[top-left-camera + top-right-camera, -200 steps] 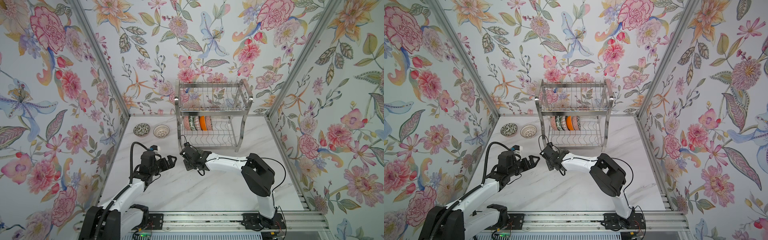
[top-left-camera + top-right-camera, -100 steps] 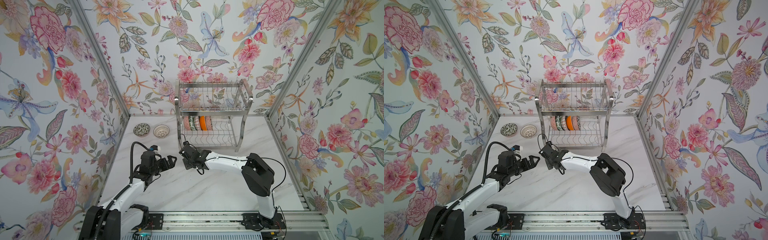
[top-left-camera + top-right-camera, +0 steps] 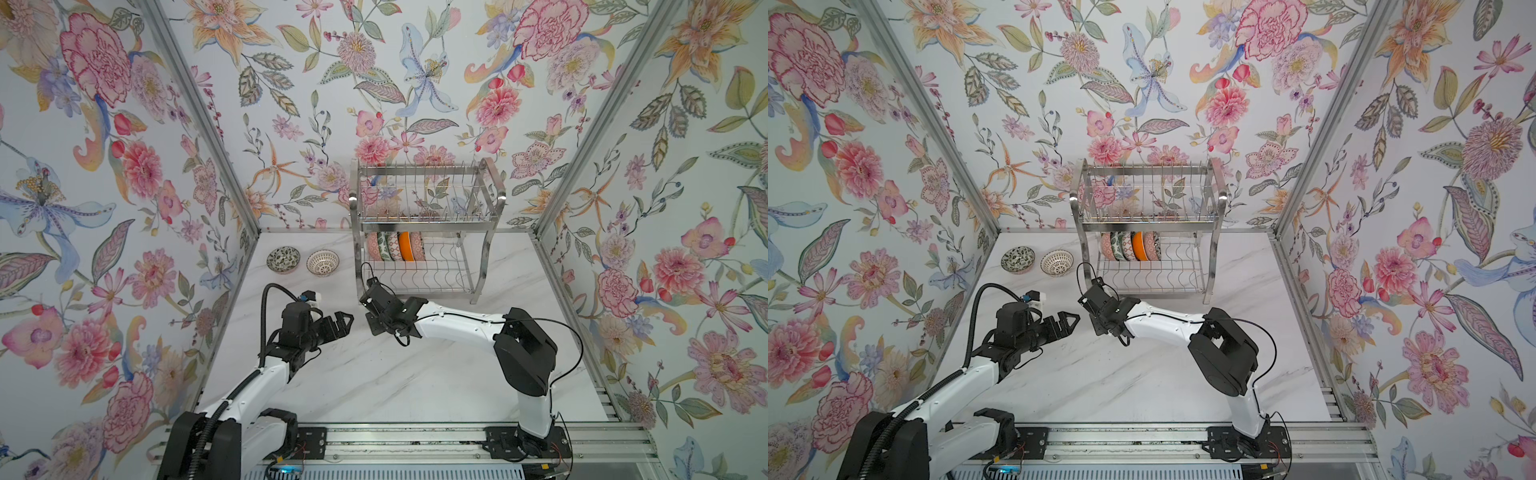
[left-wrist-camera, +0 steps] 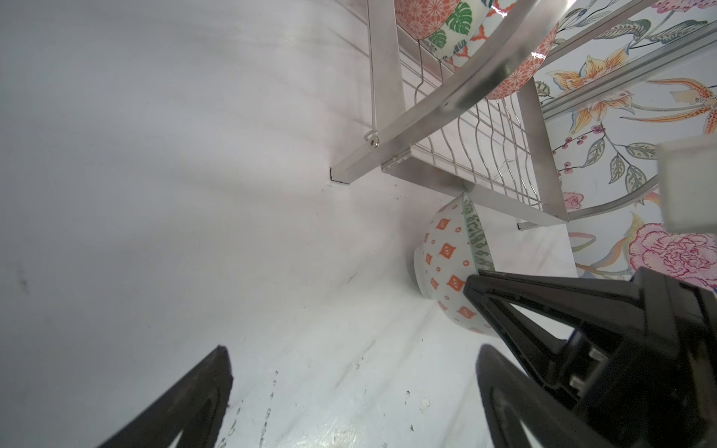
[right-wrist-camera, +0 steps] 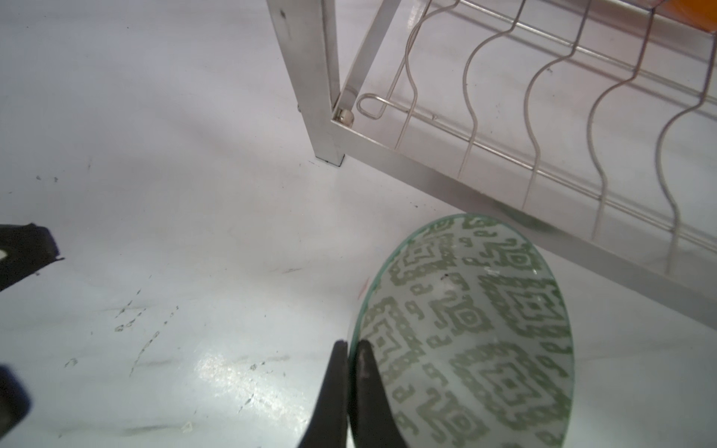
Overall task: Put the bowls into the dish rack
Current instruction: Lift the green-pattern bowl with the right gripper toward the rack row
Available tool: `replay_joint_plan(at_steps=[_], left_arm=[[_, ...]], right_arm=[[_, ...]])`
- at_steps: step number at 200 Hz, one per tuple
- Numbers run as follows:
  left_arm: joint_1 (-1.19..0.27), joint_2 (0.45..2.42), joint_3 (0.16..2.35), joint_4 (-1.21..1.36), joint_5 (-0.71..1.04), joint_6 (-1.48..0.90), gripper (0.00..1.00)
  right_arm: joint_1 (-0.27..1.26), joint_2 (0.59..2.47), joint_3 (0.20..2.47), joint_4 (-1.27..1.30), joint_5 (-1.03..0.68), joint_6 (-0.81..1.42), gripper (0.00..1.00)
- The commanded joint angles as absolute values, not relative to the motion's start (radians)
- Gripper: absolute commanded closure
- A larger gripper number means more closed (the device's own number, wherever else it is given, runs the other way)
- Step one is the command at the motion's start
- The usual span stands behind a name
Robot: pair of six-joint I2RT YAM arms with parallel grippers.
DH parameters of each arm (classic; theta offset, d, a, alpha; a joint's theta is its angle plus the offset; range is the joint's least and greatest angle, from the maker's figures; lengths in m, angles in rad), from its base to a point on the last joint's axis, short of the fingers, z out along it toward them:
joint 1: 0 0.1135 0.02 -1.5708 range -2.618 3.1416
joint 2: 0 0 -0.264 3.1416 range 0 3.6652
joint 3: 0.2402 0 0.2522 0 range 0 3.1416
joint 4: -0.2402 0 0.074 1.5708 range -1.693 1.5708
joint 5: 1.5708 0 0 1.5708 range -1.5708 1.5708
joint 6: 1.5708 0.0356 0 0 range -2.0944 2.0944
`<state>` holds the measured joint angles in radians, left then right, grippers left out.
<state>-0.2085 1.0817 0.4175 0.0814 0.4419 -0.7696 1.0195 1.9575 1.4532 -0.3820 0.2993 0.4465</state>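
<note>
My right gripper (image 5: 352, 349) is shut on the rim of a bowl (image 5: 465, 329) with a green maze pattern inside and orange diamonds outside (image 4: 446, 263). The bowl is tilted on its side just in front of the dish rack (image 5: 446, 174). In both top views my right gripper (image 3: 372, 297) hides this bowl. My left gripper (image 3: 345, 322) stands open and empty, close to the left of it. Several bowls (image 3: 395, 246) stand on edge in the dish rack's (image 3: 419, 216) lower tier. Two bowls, dark-patterned (image 3: 283, 259) and brown lattice (image 3: 322, 262), sit on the table left of the rack.
The white marble table (image 3: 374, 374) is enclosed by floral walls on three sides. The rack's front left leg (image 5: 326, 116) stands just ahead of the held bowl. A metal rail (image 3: 395, 440) runs along the front edge.
My right gripper's jaws have closed onto the bowl's rim, the arm shifting only slightly. The left arm has not moved.
</note>
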Motion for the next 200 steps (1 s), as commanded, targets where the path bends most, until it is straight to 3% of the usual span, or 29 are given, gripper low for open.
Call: replay_joint_plan(at_steps=[1,77,200], left_arm=[[-0.201,1.073,0.446,0.062,0.453,-0.744,0.01],[-0.249,1.068,0.497,0.055,0.436,-0.724,0.01],[-0.531,1.208,0.711,0.068,0.237,-0.607,0.01]], right_arm=[[1.012,1.895,1.458,-0.399,0.272,0.455,1.0],[0.956,1.712,1.311,-0.251,0.149,0.441,1.0],[0.745,1.443,1.108,-0.112,0.033,0.413,1.0]])
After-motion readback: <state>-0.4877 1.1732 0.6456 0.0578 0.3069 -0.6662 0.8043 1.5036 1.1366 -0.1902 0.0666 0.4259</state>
